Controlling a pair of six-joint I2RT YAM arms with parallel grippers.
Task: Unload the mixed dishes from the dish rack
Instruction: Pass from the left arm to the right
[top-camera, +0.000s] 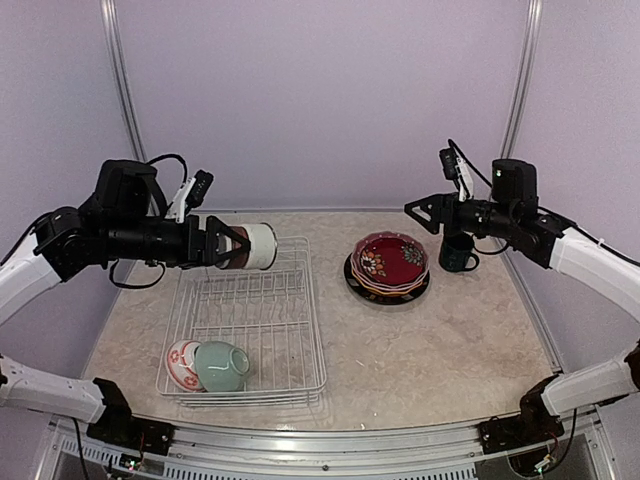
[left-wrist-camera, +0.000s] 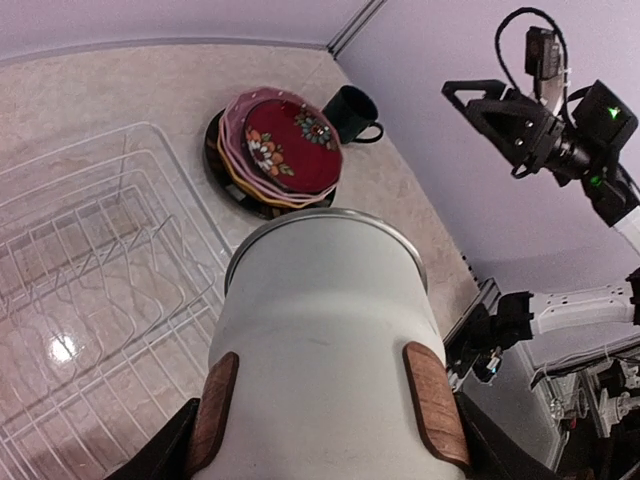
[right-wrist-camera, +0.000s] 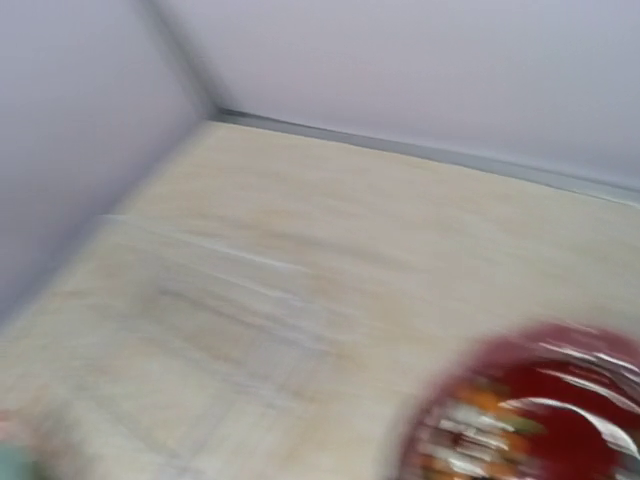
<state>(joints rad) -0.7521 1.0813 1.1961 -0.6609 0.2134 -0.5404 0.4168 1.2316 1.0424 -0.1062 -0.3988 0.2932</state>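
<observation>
The brown-white cup (top-camera: 256, 246) lies on its side in the air over the far end of the dish rack (top-camera: 262, 312), its mouth pointing toward the right side of the table. Your left gripper (top-camera: 232, 246) is clamped on it, and the left wrist view shows a brown pad (left-wrist-camera: 214, 410) pressed to each flank. In the rack's near-left corner, the red-patterned white bowl (top-camera: 182, 364) touches the pale-green cup (top-camera: 222, 366), which is tipped on its side. Right of the rack, the dark red floral bowl (top-camera: 389, 261) sits on the stacked plates (top-camera: 386, 291), with the teal cup (top-camera: 458, 253) just beside them. Your right gripper (top-camera: 418, 215) hangs above that cup, jaws parted and empty. The right wrist view is blurred.
</observation>
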